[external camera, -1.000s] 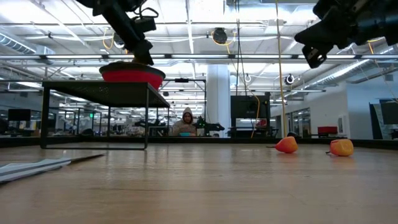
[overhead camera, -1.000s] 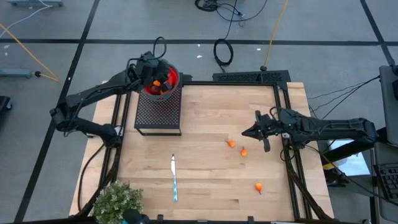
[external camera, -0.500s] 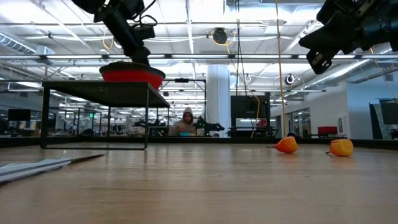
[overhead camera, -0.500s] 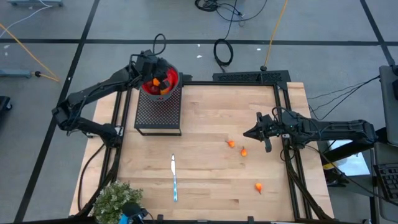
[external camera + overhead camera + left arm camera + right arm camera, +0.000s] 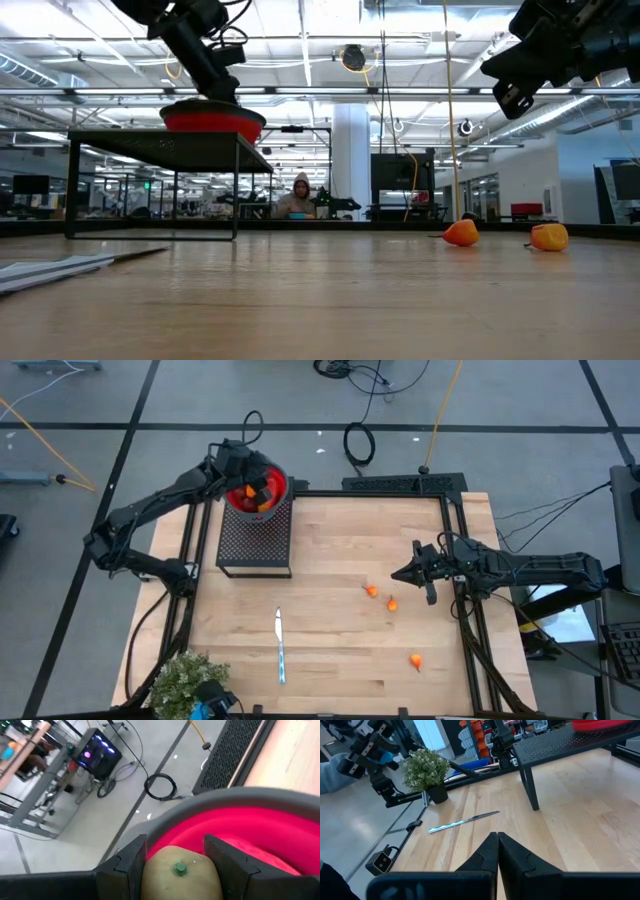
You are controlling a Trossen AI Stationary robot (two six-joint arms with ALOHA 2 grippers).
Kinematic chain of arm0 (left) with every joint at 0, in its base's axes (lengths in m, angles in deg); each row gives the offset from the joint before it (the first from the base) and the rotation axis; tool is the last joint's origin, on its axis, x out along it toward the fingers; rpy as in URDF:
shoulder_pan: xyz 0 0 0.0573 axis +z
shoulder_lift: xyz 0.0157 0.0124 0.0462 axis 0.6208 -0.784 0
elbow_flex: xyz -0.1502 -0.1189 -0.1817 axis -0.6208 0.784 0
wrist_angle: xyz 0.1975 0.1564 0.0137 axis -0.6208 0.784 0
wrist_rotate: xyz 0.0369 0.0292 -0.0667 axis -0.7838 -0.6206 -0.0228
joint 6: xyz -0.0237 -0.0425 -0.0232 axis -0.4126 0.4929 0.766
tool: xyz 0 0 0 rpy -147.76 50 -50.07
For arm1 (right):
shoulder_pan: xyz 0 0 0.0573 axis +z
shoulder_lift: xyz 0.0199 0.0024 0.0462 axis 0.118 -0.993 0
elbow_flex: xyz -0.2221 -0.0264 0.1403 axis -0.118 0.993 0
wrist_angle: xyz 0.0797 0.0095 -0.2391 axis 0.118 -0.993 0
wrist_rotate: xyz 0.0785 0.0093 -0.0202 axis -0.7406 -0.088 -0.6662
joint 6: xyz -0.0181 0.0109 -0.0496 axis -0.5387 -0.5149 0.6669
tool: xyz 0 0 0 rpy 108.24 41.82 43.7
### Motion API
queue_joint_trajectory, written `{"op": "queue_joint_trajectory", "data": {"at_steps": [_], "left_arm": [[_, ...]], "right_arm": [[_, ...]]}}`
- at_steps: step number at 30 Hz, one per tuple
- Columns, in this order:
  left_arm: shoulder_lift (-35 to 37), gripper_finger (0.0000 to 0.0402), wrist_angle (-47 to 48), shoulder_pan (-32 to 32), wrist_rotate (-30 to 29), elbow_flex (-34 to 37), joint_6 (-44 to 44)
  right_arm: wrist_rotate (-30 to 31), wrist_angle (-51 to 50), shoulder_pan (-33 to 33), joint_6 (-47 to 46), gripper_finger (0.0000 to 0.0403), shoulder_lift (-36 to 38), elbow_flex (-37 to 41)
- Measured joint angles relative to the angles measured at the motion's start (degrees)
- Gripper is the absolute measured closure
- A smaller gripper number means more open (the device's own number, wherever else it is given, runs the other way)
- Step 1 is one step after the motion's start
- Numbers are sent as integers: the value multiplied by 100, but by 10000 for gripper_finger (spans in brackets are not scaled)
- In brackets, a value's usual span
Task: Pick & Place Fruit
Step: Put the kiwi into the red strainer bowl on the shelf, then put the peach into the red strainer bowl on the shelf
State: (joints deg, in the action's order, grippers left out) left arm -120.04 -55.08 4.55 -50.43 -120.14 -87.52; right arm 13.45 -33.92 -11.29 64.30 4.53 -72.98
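A red bowl (image 5: 262,492) with a grey rim stands on a black perforated stand (image 5: 255,538) at the table's far left; orange and dark fruit pieces lie in it. My left gripper (image 5: 244,477) hangs over the bowl, shut on a yellow-green oval fruit (image 5: 180,875). Three small orange bits (image 5: 372,591) (image 5: 392,604) (image 5: 415,659) lie on the wood at the right. My right gripper (image 5: 398,573) hovers shut above the table near them, holding nothing. My left gripper pinches the oval fruit by its two opposite sides (image 5: 150,872) between its two fingers (image 5: 127,865). The fruit's small green stem end (image 5: 179,868) faces back toward the wrist. The fingers slant down over the red bowl's inside (image 5: 260,827). Whether the fruit touches the bowl's contents, I cannot tell.
A slim silver-and-teal knife (image 5: 281,646) lies at the table's near middle. A bushy green plant (image 5: 188,682) stands at the near left corner. Black rails (image 5: 465,610) run along the table's sides. Bare wood lies between the stand and the orange bits.
My left gripper has shifted a little toward the table's far left over the bowl, keeping the fruit in its hold. The bowl, the orange bits and my right gripper stay where they were.
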Motion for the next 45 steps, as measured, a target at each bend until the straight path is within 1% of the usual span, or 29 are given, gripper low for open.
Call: {"op": "queue_joint_trajectory", "data": {"at_steps": [5, 10, 18, 22, 28, 32, 37, 40, 45], "left_arm": [[0, 210, 205, 76, 41, 0, 130], [0, 189, 218, 85, 45, 0, 126], [2, 173, 89, 85, 60, 0, 135], [9, 159, 58, 85, 291, 0, 149], [44, 139, 91, 78, 107, -96, 233], [296, 138, 159, -40, 65, -539, 824], [755, 148, 220, -326, 490, -979, 2184], [1088, 160, 237, -508, 792, -1027, 2628], [1592, 186, 506, -819, 1227, -1025, 3086]], "right_arm": [[2, 0, 0, 2, 403, -1, 0], [2, 0, 0, 0, 403, -2, 0], [2, 0, 0, 0, 403, -1, 0], [2, -2, 0, 0, 403, 0, 0], [-7, -1, 0, 0, 403, -1, 0], [-11, 0, 0, -2, 403, -2, 0], [-15, -2, 0, 0, 403, -2, 0], [-15, -2, 0, 7, 403, -2, 0], [-17, -1, 0, 60, 403, -3, -2]]}}
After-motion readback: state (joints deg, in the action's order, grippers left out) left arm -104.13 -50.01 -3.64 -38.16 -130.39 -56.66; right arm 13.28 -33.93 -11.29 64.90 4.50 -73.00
